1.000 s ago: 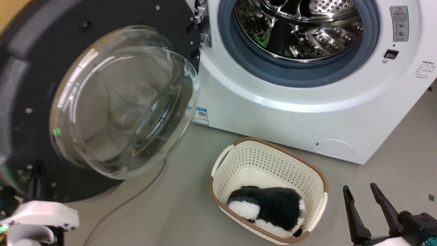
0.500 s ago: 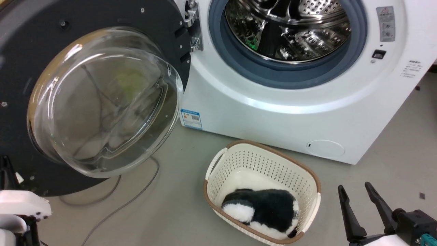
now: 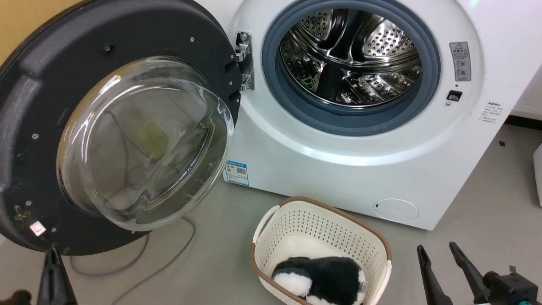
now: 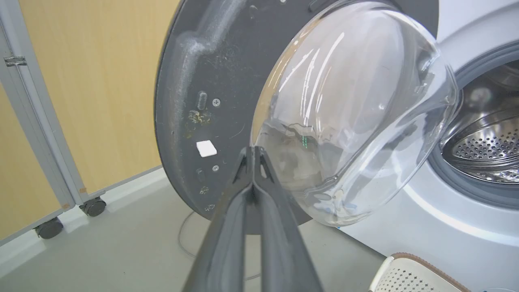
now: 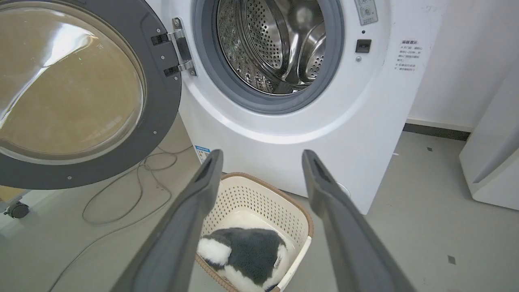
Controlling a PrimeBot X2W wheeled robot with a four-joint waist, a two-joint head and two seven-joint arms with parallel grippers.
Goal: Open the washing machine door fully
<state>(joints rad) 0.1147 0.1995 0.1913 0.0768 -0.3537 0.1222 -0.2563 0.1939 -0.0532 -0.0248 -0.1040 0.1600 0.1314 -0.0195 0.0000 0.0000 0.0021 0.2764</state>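
head view: left gripper (image 3: 53,258) cut off at the bottom edge, open door (image 3: 118,127) of the washing machine (image 3: 338,165) above its fingers (image 3: 54,277). left wrist view: fingers pressed together, empty. right wrist view: right gripper (image 5: 263,153) spread wide, empty, basket (image 5: 263,202) between its fingers.

No wording can be made out from where I stand. The washing machine (image 3: 338,169) carries a blue label sticker (image 3: 237,173) with a square code low on its front. A grey warning label (image 3: 460,61) with a red triangle sits right of the drum mouth (image 3: 351,63). A block of tiny print (image 3: 491,112) lies further right. All are too small to read.
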